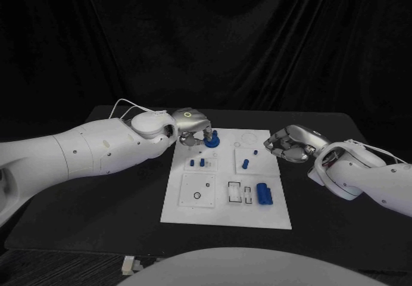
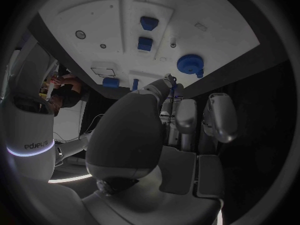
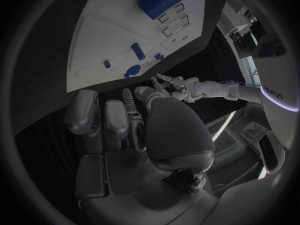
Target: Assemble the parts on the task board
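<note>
Head view: fingers of left hand curled down above and beside round blue part at far edge of task board, not around it. Right hand hovering just off board's right edge, fingers bent inward, holding nothing. Blue block lying near right, small blue pegs mid-board.

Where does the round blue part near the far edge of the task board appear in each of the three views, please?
Head view: round blue part, at the left hand.
Left wrist view, beyond the fingers.
Right wrist view, beside the left hand.
Shared landmark: the white task board.
</note>
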Controlling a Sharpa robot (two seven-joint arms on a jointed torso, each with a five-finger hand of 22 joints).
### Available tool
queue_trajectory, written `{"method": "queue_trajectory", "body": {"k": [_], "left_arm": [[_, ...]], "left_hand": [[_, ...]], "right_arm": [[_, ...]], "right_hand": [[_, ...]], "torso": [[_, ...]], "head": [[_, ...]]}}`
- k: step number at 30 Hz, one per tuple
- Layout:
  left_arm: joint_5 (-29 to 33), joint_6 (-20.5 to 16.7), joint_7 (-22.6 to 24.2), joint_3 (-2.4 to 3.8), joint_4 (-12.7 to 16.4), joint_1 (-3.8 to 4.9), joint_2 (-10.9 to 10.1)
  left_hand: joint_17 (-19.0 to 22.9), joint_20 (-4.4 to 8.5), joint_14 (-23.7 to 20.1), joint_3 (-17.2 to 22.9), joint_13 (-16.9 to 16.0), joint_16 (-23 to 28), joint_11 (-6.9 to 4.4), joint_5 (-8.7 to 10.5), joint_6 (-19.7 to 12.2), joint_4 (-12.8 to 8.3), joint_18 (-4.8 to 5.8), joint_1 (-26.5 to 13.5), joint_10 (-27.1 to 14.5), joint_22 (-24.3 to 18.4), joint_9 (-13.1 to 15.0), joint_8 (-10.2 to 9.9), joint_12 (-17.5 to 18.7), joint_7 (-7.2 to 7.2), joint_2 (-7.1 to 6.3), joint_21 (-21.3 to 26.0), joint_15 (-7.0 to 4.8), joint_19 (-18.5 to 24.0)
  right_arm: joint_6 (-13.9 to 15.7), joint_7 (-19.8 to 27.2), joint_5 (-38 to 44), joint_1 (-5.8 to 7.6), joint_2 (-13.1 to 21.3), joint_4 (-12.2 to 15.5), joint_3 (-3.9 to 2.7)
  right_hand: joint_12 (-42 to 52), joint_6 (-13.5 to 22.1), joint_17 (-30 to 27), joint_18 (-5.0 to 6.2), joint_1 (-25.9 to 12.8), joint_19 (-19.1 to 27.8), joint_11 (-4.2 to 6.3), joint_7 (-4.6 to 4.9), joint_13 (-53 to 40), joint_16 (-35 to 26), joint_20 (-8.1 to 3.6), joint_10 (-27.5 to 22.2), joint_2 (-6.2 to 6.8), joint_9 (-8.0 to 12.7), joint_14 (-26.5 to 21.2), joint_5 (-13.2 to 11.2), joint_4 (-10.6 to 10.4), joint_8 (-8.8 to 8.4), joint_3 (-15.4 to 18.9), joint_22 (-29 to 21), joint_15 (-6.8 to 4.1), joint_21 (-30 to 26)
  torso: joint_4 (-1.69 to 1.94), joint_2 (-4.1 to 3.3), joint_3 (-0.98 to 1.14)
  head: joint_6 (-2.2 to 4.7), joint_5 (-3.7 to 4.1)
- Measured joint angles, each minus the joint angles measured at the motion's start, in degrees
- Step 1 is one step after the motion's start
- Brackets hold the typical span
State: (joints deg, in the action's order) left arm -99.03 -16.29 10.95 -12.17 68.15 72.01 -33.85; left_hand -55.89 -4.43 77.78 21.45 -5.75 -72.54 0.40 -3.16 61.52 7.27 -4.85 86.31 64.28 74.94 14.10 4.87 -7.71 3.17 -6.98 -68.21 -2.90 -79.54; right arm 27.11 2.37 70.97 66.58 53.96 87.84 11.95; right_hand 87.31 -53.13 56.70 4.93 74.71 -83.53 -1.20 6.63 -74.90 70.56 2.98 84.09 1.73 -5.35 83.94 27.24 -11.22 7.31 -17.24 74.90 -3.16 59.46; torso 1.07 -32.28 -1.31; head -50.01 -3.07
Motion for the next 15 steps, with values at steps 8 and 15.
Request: {"method": "queue_trajectory", "body": {"k": [8, 15], "left_arm": [[-0.01, 1.67, 0.28, -0.03, -0.67, 0.02, -0.7], [-0.01, 2.61, 0.29, -0.04, -2.28, -1.37, -0.61]], "left_hand": [[0.31, 0.0, -0.08, 0.16, 0.01, 0.25, 0.0, 0.0, 0.0, 0.16, 0.0, -0.22, 0.0, -0.01, -0.01, -0.22, 0.23, 0.0, -0.22, 0.34, -0.08, 0.0], [0.47, -0.2, -0.08, 0.31, 0.0, 0.49, -0.19, 0.0, 0.0, 0.32, 0.0, -0.22, 0.19, -0.01, -0.01, -0.22, 0.22, 0.0, -0.23, 0.35, -0.08, 0.2]], "right_arm": [[-0.12, -0.01, -0.03, 0.0, -0.12, -0.04, -0.01], [-0.2, -0.01, -0.03, 0.0, -0.38, -0.21, 0.01]], "right_hand": [[0.0, 0.0, -0.01, 0.0, 0.0, 0.0, 0.0, 0.0, 0.0, 0.0, 0.0, 0.0, 0.0, 0.0, 0.0, 0.0, 0.0, 0.0, 0.0, 0.05, 0.0, 0.0], [0.0, 0.0, -0.12, 0.0, 0.0, 0.0, 0.0, 0.0, -0.04, 0.0, 0.0, 0.0, 0.0, 0.0, 0.0, 0.0, 0.0, 0.0, 0.0, 0.04, 0.0, 0.0]], "torso": [[-0.04, -0.02, 0.01], [-0.02, -0.12, 0.01]], "head": [[0.0, -0.16], [0.0, -0.24]]}}
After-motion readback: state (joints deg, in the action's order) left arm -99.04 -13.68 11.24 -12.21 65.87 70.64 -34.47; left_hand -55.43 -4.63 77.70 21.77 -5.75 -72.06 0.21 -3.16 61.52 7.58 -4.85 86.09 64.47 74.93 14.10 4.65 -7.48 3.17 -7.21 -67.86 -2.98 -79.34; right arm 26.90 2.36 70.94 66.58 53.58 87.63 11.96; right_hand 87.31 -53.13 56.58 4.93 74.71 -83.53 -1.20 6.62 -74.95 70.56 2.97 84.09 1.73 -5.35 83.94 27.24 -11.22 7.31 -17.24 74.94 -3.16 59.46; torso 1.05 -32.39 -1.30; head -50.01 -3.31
